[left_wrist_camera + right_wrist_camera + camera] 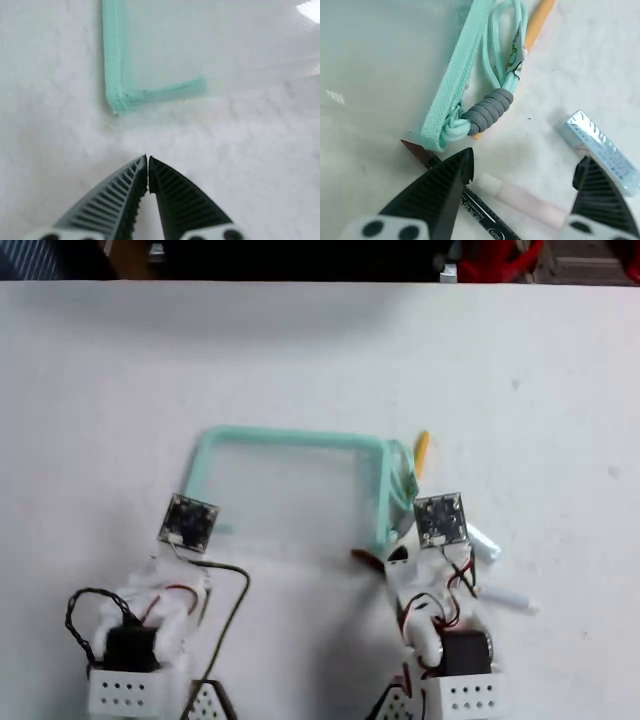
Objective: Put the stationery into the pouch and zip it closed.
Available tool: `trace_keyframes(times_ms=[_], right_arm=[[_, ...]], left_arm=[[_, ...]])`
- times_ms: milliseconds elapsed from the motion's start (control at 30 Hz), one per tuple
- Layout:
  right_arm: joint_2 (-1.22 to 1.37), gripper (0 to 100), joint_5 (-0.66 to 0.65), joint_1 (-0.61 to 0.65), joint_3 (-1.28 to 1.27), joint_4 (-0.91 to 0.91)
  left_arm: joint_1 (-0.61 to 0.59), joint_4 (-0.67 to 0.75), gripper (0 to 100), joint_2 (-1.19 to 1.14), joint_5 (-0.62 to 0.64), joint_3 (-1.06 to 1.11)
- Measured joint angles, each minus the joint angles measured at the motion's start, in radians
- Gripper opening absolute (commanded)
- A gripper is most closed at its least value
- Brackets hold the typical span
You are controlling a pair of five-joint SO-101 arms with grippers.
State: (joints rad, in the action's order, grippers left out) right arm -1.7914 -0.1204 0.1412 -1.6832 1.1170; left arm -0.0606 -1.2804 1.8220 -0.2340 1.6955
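Right gripper (525, 161), released with jaws wide, is hanging over a slim black pen (480, 212) and pale pink tube (520, 197) just right of centre in the high view, beside the translucent mint-edged pouch (290, 437) lying mid-frame. Left gripper (148, 161) is sitting clenched, empty, near the pouch's lower left corner. Closing now is likely risking snagging the grey-wrapped cord (487, 112), dragging the pouch.

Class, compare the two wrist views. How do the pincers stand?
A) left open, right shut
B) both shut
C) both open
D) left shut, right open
D: the left pincer has its tips together near a corner of the translucent pouch with mint-green fabric edging, while the right pincer is spread wide above a pale pink stick.
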Motion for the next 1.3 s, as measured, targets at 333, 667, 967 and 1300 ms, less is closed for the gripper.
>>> trace_keyframes(times_ms=[333,667,967,1300], right_arm=[[0.000,31.7,0.000,0.000,0.000,0.000],[0.000,31.7,0.000,0.000,0.000,0.029],[0.000,31.7,0.000,0.000,0.000,0.129],[0.000,31.7,0.000,-0.002,0.000,0.095]], left_arm=[[0.000,0.000,3,0.000,0.000,0.000],[0.000,0.000,3,0.000,0.000,0.000],[0.003,0.000,3,0.000,0.000,0.000],[-0.069,0.025,3,0.000,0.000,0.000]])
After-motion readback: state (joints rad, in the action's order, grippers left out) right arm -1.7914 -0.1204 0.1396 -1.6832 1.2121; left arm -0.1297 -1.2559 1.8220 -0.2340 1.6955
